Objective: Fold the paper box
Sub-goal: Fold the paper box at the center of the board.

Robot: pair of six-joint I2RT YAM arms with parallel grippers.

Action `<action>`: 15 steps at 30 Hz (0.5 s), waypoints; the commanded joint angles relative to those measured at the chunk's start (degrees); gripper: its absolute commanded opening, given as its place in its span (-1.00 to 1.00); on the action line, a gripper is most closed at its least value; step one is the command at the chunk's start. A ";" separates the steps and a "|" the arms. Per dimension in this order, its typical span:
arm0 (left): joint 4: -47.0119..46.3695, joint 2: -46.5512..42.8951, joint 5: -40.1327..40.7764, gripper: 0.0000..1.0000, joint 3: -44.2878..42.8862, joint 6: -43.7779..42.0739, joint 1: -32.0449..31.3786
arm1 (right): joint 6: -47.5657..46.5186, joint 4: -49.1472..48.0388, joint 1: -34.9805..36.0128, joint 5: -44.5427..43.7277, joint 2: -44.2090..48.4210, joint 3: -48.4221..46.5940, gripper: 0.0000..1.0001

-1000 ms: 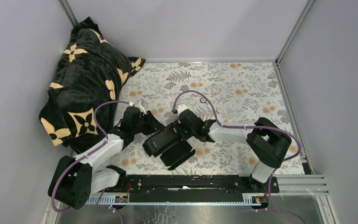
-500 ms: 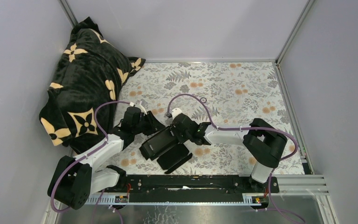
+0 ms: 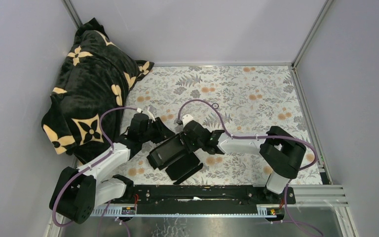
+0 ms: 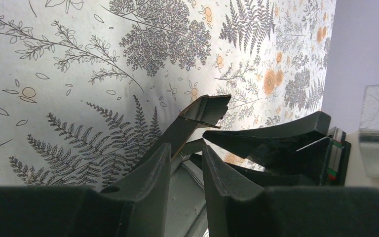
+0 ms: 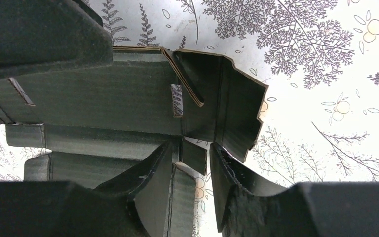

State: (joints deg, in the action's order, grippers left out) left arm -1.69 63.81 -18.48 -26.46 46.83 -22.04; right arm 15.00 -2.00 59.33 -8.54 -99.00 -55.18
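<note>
The paper box (image 3: 170, 153) is a partly folded sheet of black card with flaps, lying on the floral cloth between the two arms. My left gripper (image 3: 151, 129) is over its far edge. In the left wrist view the jaws (image 4: 186, 150) stand a narrow gap apart, pinching nothing. My right gripper (image 3: 190, 137) is at the sheet's far-right edge. In the right wrist view it (image 5: 191, 150) is open around a small tab (image 5: 193, 157), beside an upturned side flap (image 5: 237, 106). The main panel (image 5: 89, 106) lies to its left.
A black plush blanket (image 3: 86, 94) with cream flowers is heaped at the far left against the wall. Grey walls enclose the floral cloth (image 3: 246, 94) on three sides. The arm bases sit on a black rail (image 3: 197, 192) at the near edge.
My right gripper has moved a little to the left and the paper box has shifted left with it. The left gripper has stayed in place.
</note>
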 commanded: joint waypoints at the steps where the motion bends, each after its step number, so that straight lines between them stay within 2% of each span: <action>1: -1.07 -1.77 0.79 -0.29 0.78 0.15 -0.29 | 1.18 -0.91 0.53 -2.14 5.33 0.60 -0.13; 9: -0.33 -2.29 1.13 -0.29 0.28 -0.15 -0.24 | 2.70 -1.08 -0.38 0.27 7.72 3.00 -0.12; 14: 1.54 -2.48 2.97 -0.29 -0.72 -1.45 -0.28 | 4.37 -2.16 -1.79 1.37 9.01 5.59 -0.29; 15: 2.30 -2.40 3.58 -0.29 -1.23 -1.88 -0.24 | 4.51 -2.21 -2.17 1.71 9.16 5.95 -0.37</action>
State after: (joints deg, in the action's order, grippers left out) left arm -1.28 62.26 -17.45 -26.24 46.70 -22.09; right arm 17.72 -2.50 58.63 -7.84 -92.64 -50.65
